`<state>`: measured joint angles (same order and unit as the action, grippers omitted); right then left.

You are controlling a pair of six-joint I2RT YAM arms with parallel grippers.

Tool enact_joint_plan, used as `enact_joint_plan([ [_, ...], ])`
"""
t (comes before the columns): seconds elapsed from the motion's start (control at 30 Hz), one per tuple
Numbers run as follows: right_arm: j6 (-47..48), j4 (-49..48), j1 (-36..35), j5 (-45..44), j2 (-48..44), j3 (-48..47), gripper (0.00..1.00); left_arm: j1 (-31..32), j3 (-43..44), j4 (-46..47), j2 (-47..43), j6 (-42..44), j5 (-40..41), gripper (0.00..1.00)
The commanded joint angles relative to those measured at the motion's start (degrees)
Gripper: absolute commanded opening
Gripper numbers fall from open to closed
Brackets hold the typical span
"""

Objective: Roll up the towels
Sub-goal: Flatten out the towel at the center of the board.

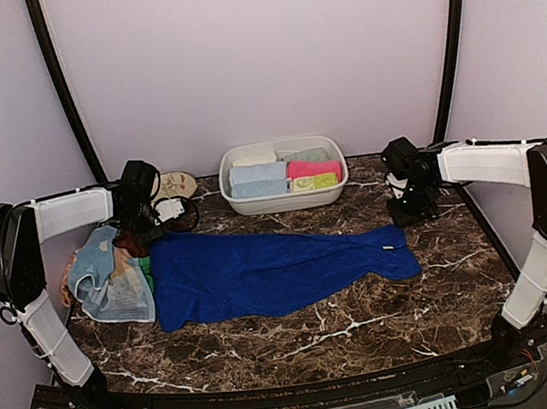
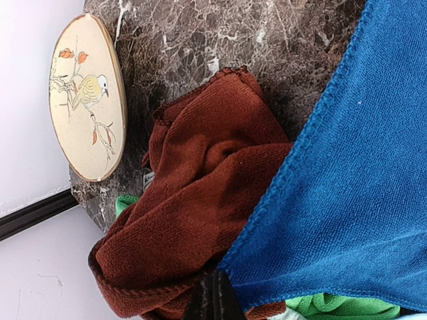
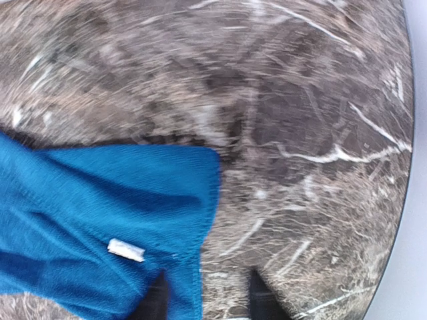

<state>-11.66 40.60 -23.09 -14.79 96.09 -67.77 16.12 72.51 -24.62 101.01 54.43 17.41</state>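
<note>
A royal blue towel (image 1: 272, 270) (image 2: 360, 167) (image 3: 100, 200) lies spread lengthwise across the marble table. My left gripper (image 1: 147, 236) (image 2: 215, 293) is shut on its far-left corner, right against a crumpled rust-brown towel (image 2: 200, 187) (image 1: 129, 244). A green towel (image 2: 340, 308) peeks out under the blue one. A pale dotted towel (image 1: 112, 281) lies heaped at the left end. My right gripper (image 1: 411, 212) (image 3: 208, 293) hangs open just above the blue towel's far-right corner. One of its fingers is over the cloth and the other is over bare table, and it holds nothing.
A white tub (image 1: 288, 200) at the back centre holds folded light blue (image 1: 258, 178) and pink (image 1: 311, 167) towels. A cream oval plate (image 1: 175, 185) (image 2: 87, 100) with a bird design lies at the back left, close to my left gripper. The blue towel carries a small white label (image 3: 125, 250).
</note>
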Motion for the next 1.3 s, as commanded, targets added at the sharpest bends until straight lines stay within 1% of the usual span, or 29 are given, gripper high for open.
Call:
enact_joint_plan([
  [0.0, 1.89, -0.41, -2.91, 1.71, -0.33, 2.2, 0.66, -0.09, 1.06, -1.46, -1.34, -0.13, 0.49, 0.0],
  [0.07, 0.8, -1.25, -3.15, 2.73, -0.01, 3.92, 0.69, -0.09, 1.22, -1.39, -1.19, -0.25, 0.36, 0.0],
  [0.13, 0.43, -2.19, -3.39, 3.85, 0.46, 4.58, 0.69, -0.08, 1.43, -1.51, -1.01, -0.42, 0.33, 0.0],
  [0.27, 1.11, -1.69, -3.95, 3.89, 2.54, 4.13, 0.66, -0.09, 1.44, -1.81, -1.06, -0.56, 0.43, 0.0],
  [0.37, 1.47, -1.15, -4.54, 1.57, 4.18, 3.48, 0.61, -0.09, 1.31, -1.75, -1.06, -0.47, 0.51, 0.0],
  [0.5, 1.81, -1.53, -4.54, 0.45, 6.24, 2.76, 0.52, -0.06, 1.4, -1.57, -0.99, -0.3, 0.76, 0.0],
  [0.67, 2.17, -2.19, -4.59, -0.39, 7.72, 2.08, 0.47, -0.08, 1.62, -1.53, -0.99, 0.05, 0.96, 0.0],
  [0.73, 2.1, -1.72, -4.58, -0.43, 8.19, -0.27, 0.44, -0.04, 1.71, -1.64, -0.92, 0.0, 0.92, 0.0],
  [0.83, 2.37, -1.31, -4.57, 0.0, 7.97, -1.66, 0.43, -0.04, 1.91, -1.99, -0.75, -0.11, 0.87, 0.0],
  [1.0, 2.87, -0.8, -4.16, 0.6, 8.75, -2.89, 0.35, -0.1, 2.15, -2.3, -0.73, -0.03, 1.05, 0.0],
  [1.2, 2.86, -0.96, -4.04, 0.9, 7.88, -1.81, 0.35, -0.05, 1.95, -2.37, -0.66, 0.14, 1.31, 0.0],
  [1.27, 2.87, -1.08, -4.06, 0.97, 8.09, -1.25, 0.39, -0.07, 2.02, -2.29, -0.56, 0.08, 1.31, 0.0],
])
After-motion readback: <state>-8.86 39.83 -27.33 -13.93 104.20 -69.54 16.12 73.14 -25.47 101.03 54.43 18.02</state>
